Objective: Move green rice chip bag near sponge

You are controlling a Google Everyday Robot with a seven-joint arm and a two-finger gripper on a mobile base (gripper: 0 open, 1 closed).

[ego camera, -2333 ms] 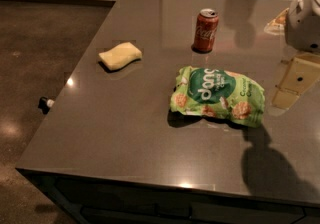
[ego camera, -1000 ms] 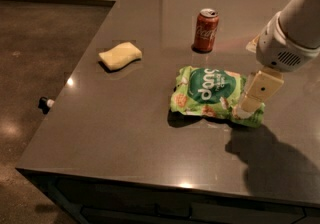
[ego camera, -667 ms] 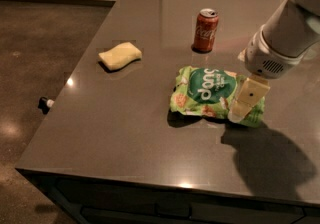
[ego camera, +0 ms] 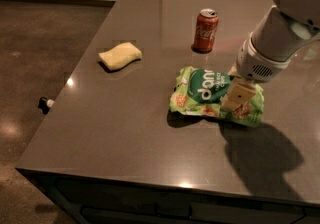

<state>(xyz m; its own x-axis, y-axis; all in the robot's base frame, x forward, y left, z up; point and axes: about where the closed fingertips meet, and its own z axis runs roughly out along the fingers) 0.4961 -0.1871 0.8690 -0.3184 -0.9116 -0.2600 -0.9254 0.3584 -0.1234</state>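
The green rice chip bag (ego camera: 205, 92) lies flat on the dark table (ego camera: 140, 123), right of centre. It is light green with a dark green round logo and pictured chips. The sponge (ego camera: 120, 56) is a pale yellow wavy block at the table's left. My gripper (ego camera: 237, 96) reaches in from the upper right on a white arm and hangs over the right part of the bag. Its pale fingers point down at the bag and cover part of it.
A red soda can (ego camera: 205, 30) stands upright behind the bag. The table's left edge drops to a brown floor, where a small dark object (ego camera: 45, 103) lies. The front edge is near the bottom of the view.
My arm has swung in from the right edge and moved left and down until the gripper is over the bag. The bag, sponge and can have not moved.
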